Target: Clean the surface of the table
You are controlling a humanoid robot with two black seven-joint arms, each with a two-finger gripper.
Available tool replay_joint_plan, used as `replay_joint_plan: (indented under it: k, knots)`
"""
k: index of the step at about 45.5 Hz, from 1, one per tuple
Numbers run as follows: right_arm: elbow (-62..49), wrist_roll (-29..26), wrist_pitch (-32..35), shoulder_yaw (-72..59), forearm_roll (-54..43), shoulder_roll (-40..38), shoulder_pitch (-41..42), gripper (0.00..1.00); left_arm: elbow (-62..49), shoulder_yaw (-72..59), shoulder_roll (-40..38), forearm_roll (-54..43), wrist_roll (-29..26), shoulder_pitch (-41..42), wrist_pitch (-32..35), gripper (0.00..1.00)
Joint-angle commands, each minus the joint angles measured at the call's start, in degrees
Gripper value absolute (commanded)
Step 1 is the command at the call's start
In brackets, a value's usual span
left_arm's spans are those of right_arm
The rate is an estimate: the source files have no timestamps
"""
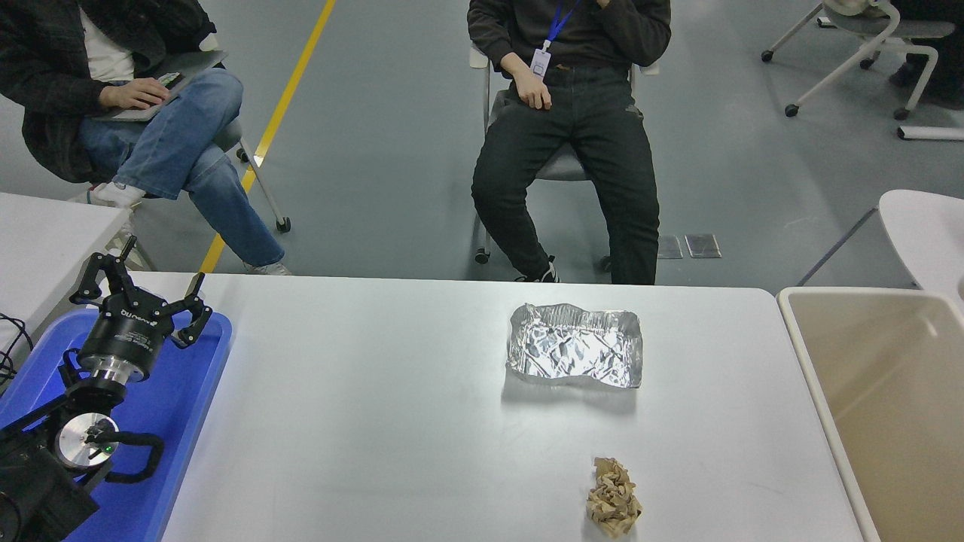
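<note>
The white table surface [376,406] spans the middle of the head view. On it lies a crumpled silver foil tray [576,345] right of centre, and nearer to me a crumpled brown paper wad [614,497]. My left gripper [141,289] is parked at the lower left over a blue tray, its fingers spread open and empty. The right arm and its gripper are out of view.
A blue tray [181,406] sits at the table's left end. A beige bin [889,391] stands against the right edge. A round white table [922,233] is at far right. Two people sit on chairs at the far side [572,113], [128,98].
</note>
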Motion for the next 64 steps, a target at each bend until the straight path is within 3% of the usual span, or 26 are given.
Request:
replay_joint_plan:
  k: [1,30,63,64]
  knots:
    - [-0.30,-3.35,-0.33,0.03,-3.60,0.86,-3.96,0.00,0.00,0.00,0.06,0.00,0.00,0.00,0.00,1.00]
    - [0.06,-3.26,-6.75,-3.67,-3.69,12.81,-12.40,0.00,0.00,0.00,0.06,0.00,0.00,0.00,0.00,1.00]
    - [-0.03,-2.91,-7.98,-3.58,-3.51,14.05,-12.84,0.00,0.00,0.00,-0.03,0.00,0.00,0.00,0.00,1.00]
    - [-0.03,-2.91,-8.24,-3.49,-3.42,14.05,-12.75,0.06,0.00,0.00,-0.03,0.00,0.00,0.00,0.00,1.00]
